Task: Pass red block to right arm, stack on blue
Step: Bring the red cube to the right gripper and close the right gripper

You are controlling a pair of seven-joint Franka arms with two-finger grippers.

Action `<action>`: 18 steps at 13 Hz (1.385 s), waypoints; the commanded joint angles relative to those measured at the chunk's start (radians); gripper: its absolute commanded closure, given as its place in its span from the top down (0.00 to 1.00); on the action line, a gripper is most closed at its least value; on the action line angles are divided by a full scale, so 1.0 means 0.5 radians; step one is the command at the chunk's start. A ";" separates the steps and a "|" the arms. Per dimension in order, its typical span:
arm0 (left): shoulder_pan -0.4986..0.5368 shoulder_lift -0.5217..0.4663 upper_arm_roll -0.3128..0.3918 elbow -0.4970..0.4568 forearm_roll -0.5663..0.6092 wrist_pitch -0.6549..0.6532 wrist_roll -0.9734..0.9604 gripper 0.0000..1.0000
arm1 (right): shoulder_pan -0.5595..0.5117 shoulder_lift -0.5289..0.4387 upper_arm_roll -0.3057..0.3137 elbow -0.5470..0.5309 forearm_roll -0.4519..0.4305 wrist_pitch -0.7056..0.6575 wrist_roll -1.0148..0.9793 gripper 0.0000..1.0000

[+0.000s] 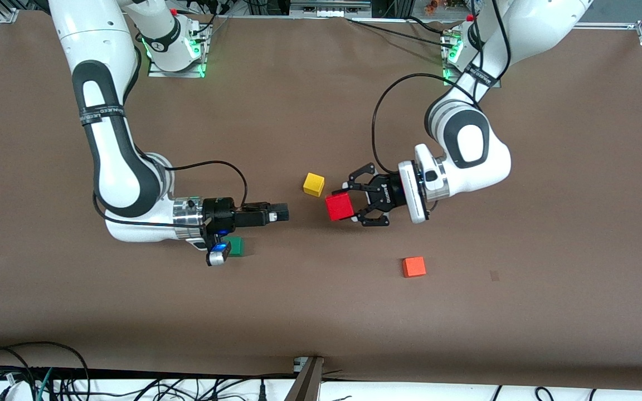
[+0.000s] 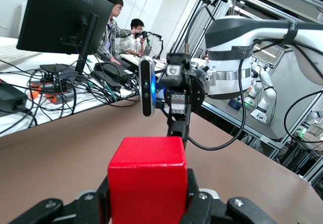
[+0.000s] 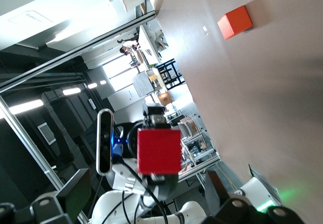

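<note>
Brown matting covers the surface [image 1: 321,312], and no container stands on it. At the view's left, the right hand [image 1: 283,213] lies level with its fingers spread wide, pointing at the block; a green cube [image 1: 236,245] sits under its wrist. No blue cube shows, so the stacking target cannot be placed. Mid-surface, a yellow cube [image 1: 314,184] rests just beside the red block [image 1: 339,206], which the left hand [image 1: 349,203] clamps and offers sideways in the air. An orange-red cube [image 1: 413,267] lies nearer the camera. The handover seems under way; next, the right hand likely must advance and close around the block.
</note>
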 commanded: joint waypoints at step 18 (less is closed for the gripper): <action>-0.229 0.092 0.001 0.175 -0.354 0.171 0.073 0.18 | 0.165 -0.024 -0.006 -0.031 0.054 0.247 -0.003 0.01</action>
